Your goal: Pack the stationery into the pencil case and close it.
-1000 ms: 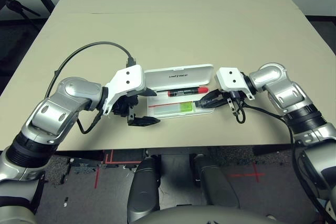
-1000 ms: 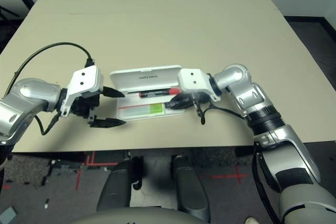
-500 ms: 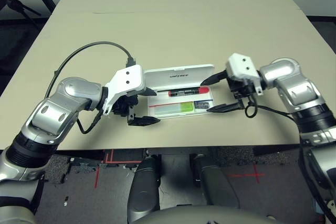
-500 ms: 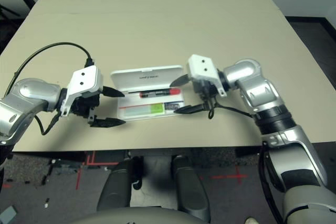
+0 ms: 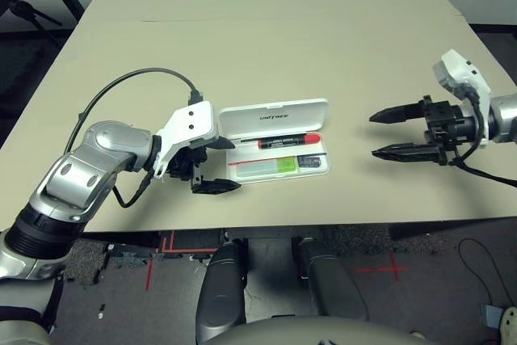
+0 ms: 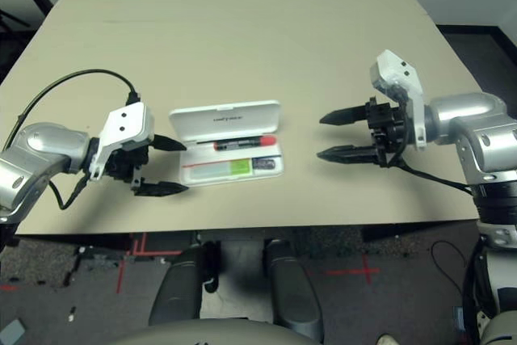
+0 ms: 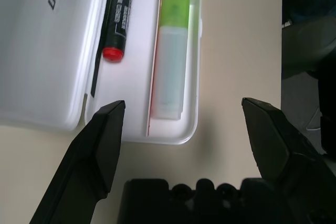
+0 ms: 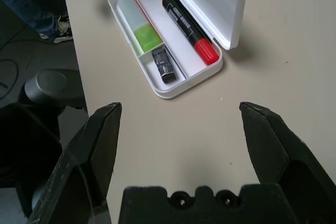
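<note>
**Case open, all three items inside, both grippers empty**

The flat white hard-plastic pencil case with rounded corners lies near the front edge of the beige table, between the two arms. Its lid, lettered in black, stands swung back on the far side; in the left wrist view the lettering is cut off by the frame edge.

In the tray: the black pen with a red end lies along the hinge side. The lime-green and white marker-like stick lies in the nearer compartment, along a thin red line. The tiny grey-black block sits just beyond the stick's green end. From the head camera the block reads only as a dark speck; its markings cannot be made out.

The left gripper hovers just beside the case's left end, black fingers spread wide, holding nothing; its upper finger partly overlaps the lid's corner in the head view, and contact cannot be judged.

The right gripper is well apart from the case on the right, fingers spread wide, empty, pointing towards it. The right forearm is cut off at the picture's edge.
</note>
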Available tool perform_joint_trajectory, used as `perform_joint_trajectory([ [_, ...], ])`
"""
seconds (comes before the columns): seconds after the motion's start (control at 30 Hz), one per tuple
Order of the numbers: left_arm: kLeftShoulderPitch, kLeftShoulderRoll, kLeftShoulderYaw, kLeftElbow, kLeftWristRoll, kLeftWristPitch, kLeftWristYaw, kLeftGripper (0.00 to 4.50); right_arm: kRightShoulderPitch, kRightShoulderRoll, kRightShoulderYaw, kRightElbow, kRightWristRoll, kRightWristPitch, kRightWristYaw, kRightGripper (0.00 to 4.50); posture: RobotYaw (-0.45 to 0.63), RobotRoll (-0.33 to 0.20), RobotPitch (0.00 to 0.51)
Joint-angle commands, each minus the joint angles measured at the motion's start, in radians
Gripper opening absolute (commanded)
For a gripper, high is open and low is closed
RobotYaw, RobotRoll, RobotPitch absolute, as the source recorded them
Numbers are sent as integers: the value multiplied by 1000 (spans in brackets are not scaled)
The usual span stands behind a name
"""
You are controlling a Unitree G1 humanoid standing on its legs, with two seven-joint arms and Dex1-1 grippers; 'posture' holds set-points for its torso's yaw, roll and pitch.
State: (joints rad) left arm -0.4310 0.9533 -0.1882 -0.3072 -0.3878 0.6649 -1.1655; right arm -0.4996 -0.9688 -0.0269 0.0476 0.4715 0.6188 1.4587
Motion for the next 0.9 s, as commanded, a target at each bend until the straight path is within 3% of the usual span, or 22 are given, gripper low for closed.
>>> perform_joint_trajectory([
  [0.03, 13, 28, 19, 28, 11, -3, -15, 4500, 23, -6, -27, -43, 27, 17, -24, 4453, -22, 0, 186],
  [0.17, 10, 53, 26, 68, 23, -6, -20, 4500, 39, -3, -24, -65, 36, 22, -45, 4453, -22, 0, 186],
  [0.27, 3, 98, 16, 140, 76, -37, -28, 3871, 41, -1, -15, -69, 34, 16, -55, 4500, -22, 0, 186],
  [0.4, -20, 121, 3, 216, 137, -87, -36, 2312, 32, 1, -3, -64, 30, 10, -57, 4500, -14, 0, 186],
  [0.57, -84, 99, -6, 290, 191, -129, -31, 281, 24, 10, 9, -58, 25, -1, -59, 4500, -7, 0, 184],
  [0.6, -98, 90, -8, 304, 199, -134, -28, 43, 23, 11, 12, -58, 25, -2, -59, 4500, -7, 0, 184],
  [0.9, -214, -73, -8, 474, 288, -204, 71, 43, 21, 19, 23, -68, 24, -9, -59, 4500, -12, 0, 183],
])
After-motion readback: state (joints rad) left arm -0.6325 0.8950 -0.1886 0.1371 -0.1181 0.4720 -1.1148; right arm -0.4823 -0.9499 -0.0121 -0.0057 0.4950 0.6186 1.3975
